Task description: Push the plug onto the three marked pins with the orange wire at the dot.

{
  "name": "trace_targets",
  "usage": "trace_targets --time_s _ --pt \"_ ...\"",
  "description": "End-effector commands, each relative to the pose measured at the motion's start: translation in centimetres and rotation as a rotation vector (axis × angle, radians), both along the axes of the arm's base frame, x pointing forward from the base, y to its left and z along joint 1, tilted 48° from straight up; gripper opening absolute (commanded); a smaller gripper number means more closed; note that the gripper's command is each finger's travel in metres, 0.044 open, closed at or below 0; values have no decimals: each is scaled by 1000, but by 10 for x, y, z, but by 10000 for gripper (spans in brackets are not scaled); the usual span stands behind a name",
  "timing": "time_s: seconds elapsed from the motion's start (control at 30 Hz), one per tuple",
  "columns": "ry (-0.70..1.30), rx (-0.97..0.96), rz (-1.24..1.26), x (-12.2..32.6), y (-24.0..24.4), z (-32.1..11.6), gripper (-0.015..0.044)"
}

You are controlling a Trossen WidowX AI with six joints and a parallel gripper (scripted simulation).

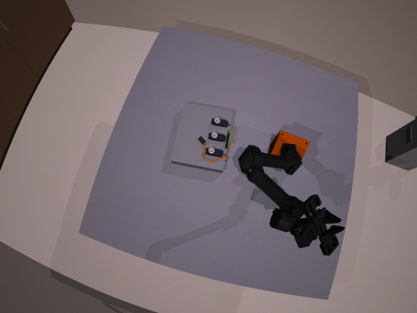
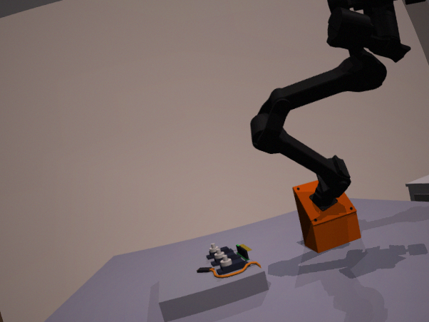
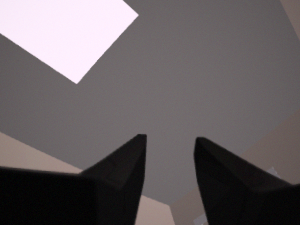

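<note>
The black plug [image 1: 201,140] [image 2: 204,270] lies on top of the grey holder [image 1: 187,124] [image 2: 214,295], on the far side of the servos from the arm's base. Its orange lead [image 1: 212,161] [image 2: 229,274] curves around the end servo [image 1: 214,151] [image 2: 228,265]. The row of thin pins [image 1: 231,136] [image 2: 245,247] sticks out beside a small green board at the holder's edge. The coloured band and dot are too small to tell. My gripper [image 1: 342,224] [image 3: 170,144] is raised high, away from the holder, tips pointing up and away. Its fingers stand partly apart with nothing between them.
Two more servos [image 1: 219,122] [image 1: 216,136] sit in a row on the holder. The orange base block [image 1: 294,140] [image 2: 336,233] carries the arm. The holder and the block stand on a blue-grey mat [image 1: 156,215]. A dark grey box [image 1: 398,149] stands at the far right.
</note>
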State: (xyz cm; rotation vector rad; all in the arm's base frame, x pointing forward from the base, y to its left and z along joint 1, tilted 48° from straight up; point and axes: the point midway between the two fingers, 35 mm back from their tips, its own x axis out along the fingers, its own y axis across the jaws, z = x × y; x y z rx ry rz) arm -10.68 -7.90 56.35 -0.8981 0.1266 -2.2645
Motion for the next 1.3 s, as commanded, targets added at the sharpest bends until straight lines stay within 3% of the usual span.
trace_targets --time_s 0.0,0.67,1.27 --pt "-1 -37 -120 -15 20 -1 115" --pt "28 -169 -645 -40 118 -7 115" --pt "61 -275 -1143 -12 212 -23 115"
